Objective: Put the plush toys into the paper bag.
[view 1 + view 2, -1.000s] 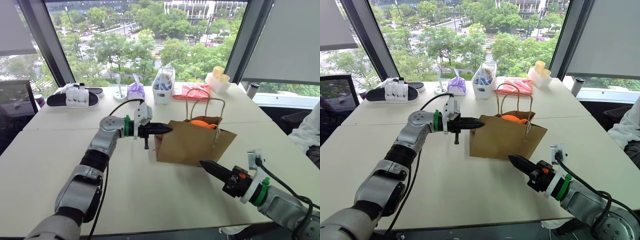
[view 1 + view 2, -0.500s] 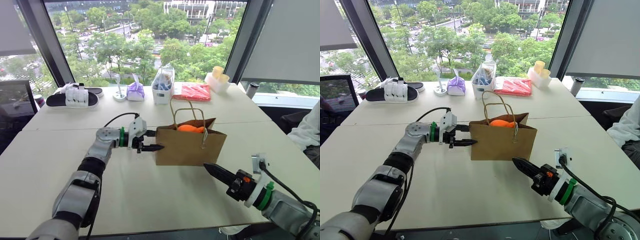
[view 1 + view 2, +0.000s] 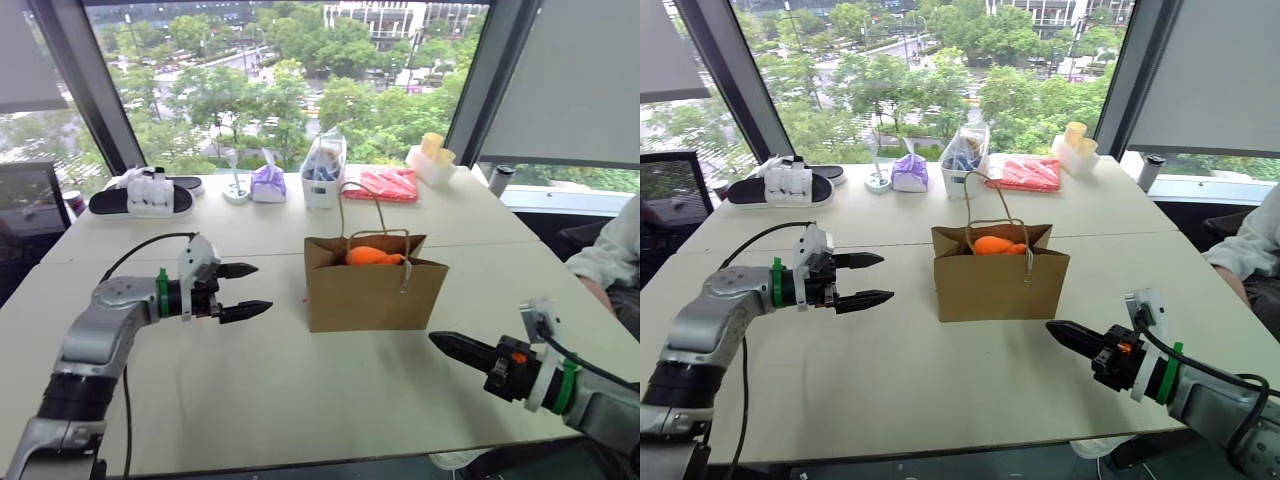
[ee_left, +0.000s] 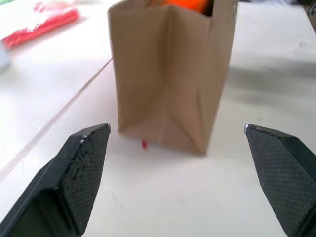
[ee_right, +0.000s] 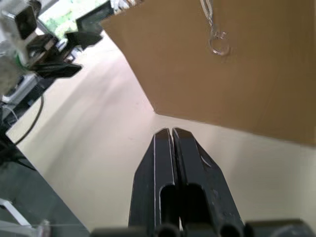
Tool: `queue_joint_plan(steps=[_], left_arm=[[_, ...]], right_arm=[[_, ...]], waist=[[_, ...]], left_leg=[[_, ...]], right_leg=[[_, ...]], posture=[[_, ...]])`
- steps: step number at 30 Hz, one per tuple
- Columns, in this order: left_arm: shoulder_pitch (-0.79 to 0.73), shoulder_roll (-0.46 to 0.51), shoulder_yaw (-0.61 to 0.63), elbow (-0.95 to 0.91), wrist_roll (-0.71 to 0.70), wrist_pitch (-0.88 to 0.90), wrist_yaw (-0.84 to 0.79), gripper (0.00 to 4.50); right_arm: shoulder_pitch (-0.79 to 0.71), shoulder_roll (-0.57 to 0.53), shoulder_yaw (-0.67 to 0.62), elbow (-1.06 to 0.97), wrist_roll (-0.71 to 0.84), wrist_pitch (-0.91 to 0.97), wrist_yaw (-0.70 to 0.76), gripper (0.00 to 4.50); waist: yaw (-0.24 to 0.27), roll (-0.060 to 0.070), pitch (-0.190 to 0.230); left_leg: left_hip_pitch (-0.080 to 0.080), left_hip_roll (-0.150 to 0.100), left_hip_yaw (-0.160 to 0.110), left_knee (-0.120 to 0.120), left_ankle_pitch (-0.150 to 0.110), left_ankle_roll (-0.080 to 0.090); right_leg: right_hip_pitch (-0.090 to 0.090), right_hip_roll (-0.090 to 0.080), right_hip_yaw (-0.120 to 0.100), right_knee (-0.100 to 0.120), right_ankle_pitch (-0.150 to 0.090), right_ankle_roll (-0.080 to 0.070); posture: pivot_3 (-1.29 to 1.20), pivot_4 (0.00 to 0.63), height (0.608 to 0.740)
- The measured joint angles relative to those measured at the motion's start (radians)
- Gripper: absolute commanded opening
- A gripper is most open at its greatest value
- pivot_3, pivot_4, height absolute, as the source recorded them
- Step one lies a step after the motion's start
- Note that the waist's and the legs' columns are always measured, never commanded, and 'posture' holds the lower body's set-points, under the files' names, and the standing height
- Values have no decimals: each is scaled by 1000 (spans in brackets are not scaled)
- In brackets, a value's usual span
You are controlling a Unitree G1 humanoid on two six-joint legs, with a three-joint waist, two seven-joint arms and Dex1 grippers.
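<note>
Upright, creased kraft paper bag [image 3: 375, 295].

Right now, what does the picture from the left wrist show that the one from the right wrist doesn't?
Left wrist view alone: the orange plush toy peeking from the bag top, a red packet on the table beyond, and the left hand's wide-apart fingers. Right wrist view alone: the right hand with fingers pressed together, and the thin string loop hanging down the bag's front. Both: the brown paper bag standing on the pale table.
</note>
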Motion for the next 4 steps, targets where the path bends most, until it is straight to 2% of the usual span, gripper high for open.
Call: queue_joint_plan(steps=[4], left_arm=[[215, 21, 130, -218, -131, 194, 105, 4470]], right_arm=[[26, -40, -22, 29, -27, 18, 67, 0]], waist=[[7, 0, 0]], left_leg=[[0, 0, -1, 0, 0, 0]], right_leg=[[1, -1, 0, -1, 0, 0]], posture=[[0, 150, 740]])
